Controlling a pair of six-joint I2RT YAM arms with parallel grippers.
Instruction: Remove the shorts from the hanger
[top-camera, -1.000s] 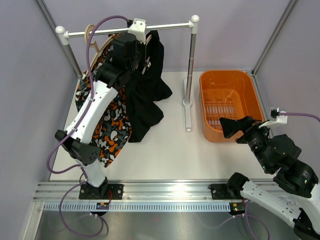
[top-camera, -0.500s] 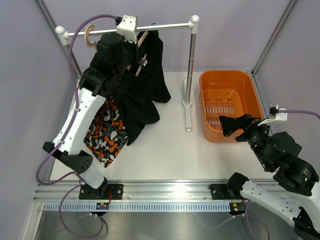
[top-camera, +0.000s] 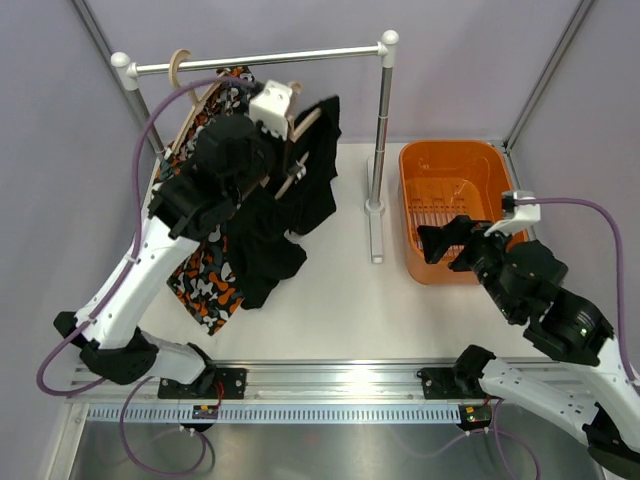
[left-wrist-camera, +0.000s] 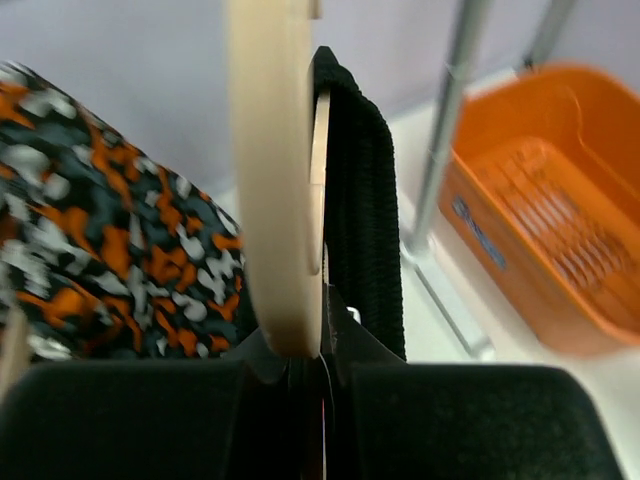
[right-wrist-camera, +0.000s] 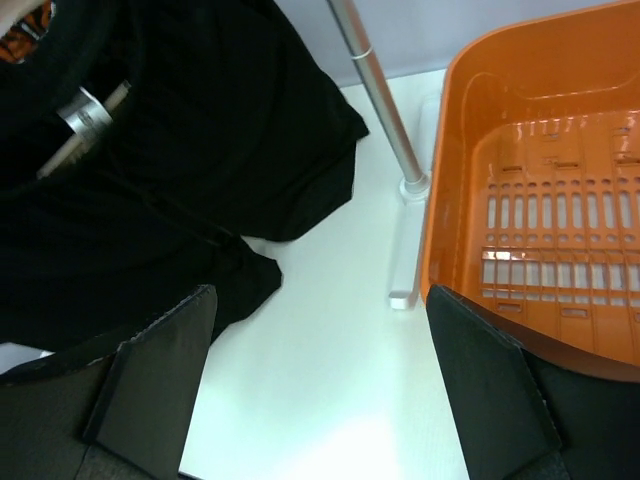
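My left gripper (top-camera: 287, 140) is shut on a wooden hanger (top-camera: 303, 128) that carries the black shorts (top-camera: 270, 215). The hanger is off the rail and in front of it, and the shorts hang down to the table. In the left wrist view the jaws (left-wrist-camera: 320, 350) pinch the hanger bar (left-wrist-camera: 270, 180), with the black waistband (left-wrist-camera: 365, 200) right beside it. The patterned shorts (top-camera: 205, 270) hang from a second hanger on the rail at the left, partly hidden by my left arm. My right gripper (top-camera: 450, 245) is open and empty by the basket's near left corner. It faces the black shorts (right-wrist-camera: 180, 150).
The clothes rail (top-camera: 260, 57) spans the back on two posts; its right post (top-camera: 378, 130) stands on a foot (top-camera: 376, 235) between the shorts and the orange basket (top-camera: 455, 160). The basket holds nothing. Grey walls close in left, back and right.
My left gripper has lifted the hanger with the black shorts off the rail and brought it forward. My right gripper has moved left, toward the shorts.
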